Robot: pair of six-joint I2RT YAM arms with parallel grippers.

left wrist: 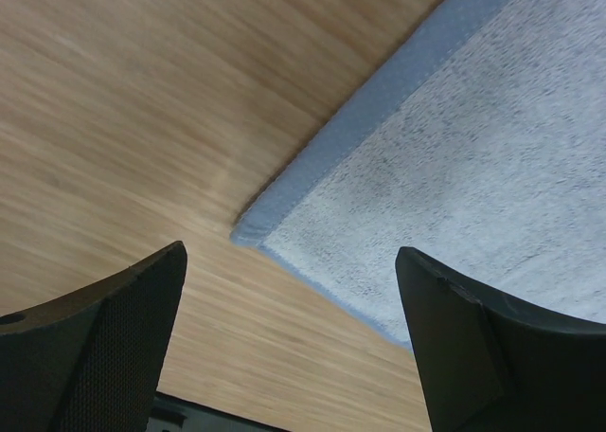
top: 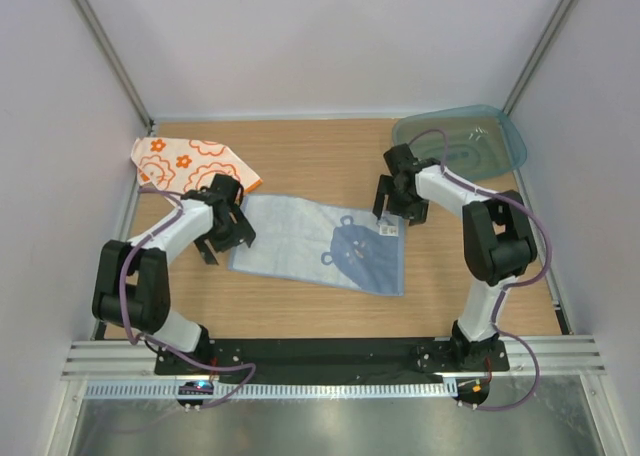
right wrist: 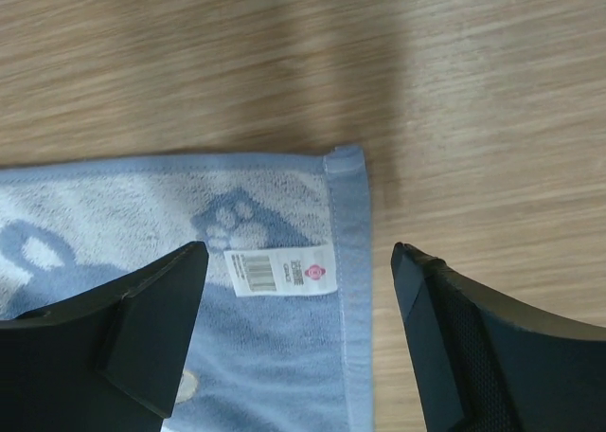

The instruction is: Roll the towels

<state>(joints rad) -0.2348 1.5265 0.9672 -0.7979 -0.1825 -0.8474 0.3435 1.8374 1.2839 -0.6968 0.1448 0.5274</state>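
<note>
The light blue towel [top: 320,241] lies flat in the middle of the table, with a darker animal print on its right half. My left gripper [top: 222,234] is open over its left edge; the left wrist view shows a towel corner [left wrist: 248,231] between the open fingers. My right gripper [top: 392,208] is open over the towel's far right corner; the right wrist view shows that corner [right wrist: 346,157] and a white label [right wrist: 280,271] between the fingers. The white towel with orange flowers [top: 190,161] lies folded at the far left, untouched.
A translucent teal tray [top: 462,139] sits at the far right corner. White walls enclose the table on three sides. A black mounting strip [top: 330,354] runs along the near edge by the arm bases.
</note>
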